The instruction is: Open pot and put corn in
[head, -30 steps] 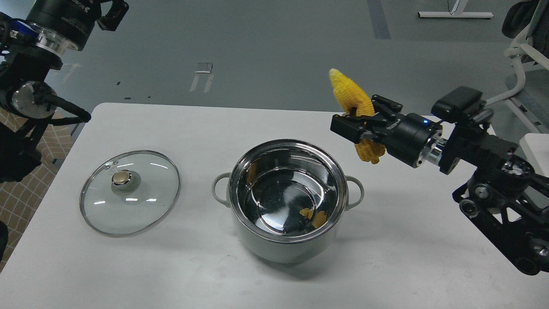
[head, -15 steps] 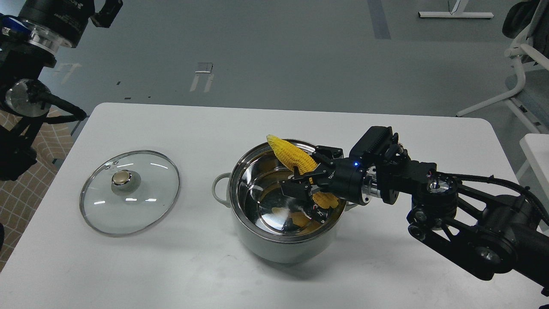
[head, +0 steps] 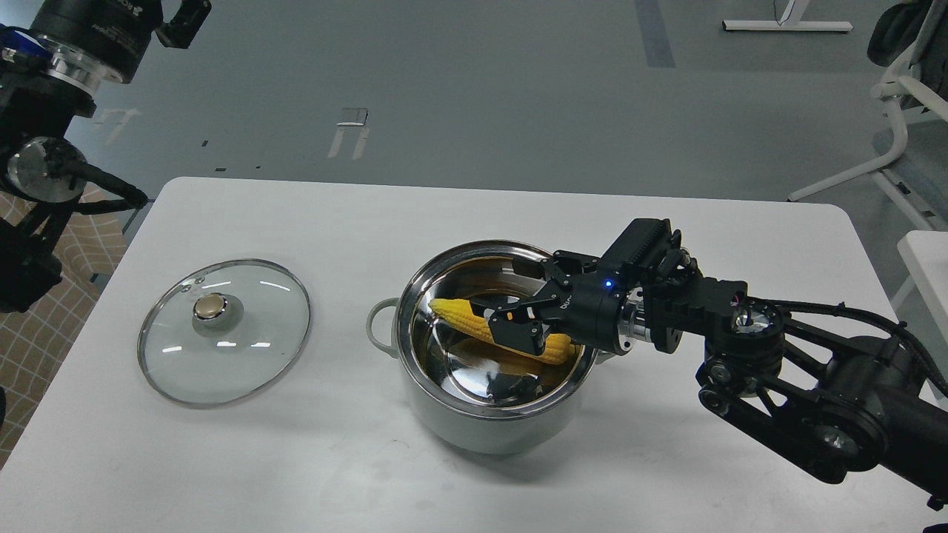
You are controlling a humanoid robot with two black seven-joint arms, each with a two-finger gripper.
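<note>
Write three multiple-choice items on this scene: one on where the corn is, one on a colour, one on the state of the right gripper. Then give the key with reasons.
1. Where is the corn?
A. On the table beside the lid
B. Inside the pot
C. Held high above the table

2. What colour is the knob on the lid?
A. Brass
B. Red
C. Black

3. How does the right gripper stand?
A. Shut on the lid knob
B. Raised clear of the pot, off to the right
C. Open, over the pot's mouth

Key: 1 B, the yellow ear lies across the steel interior of the pot. 2 A, the knob at the centre of the glass shows a brass tone. 3 C, its fingers are spread apart, one on either side of the corn, within the rim.
</note>
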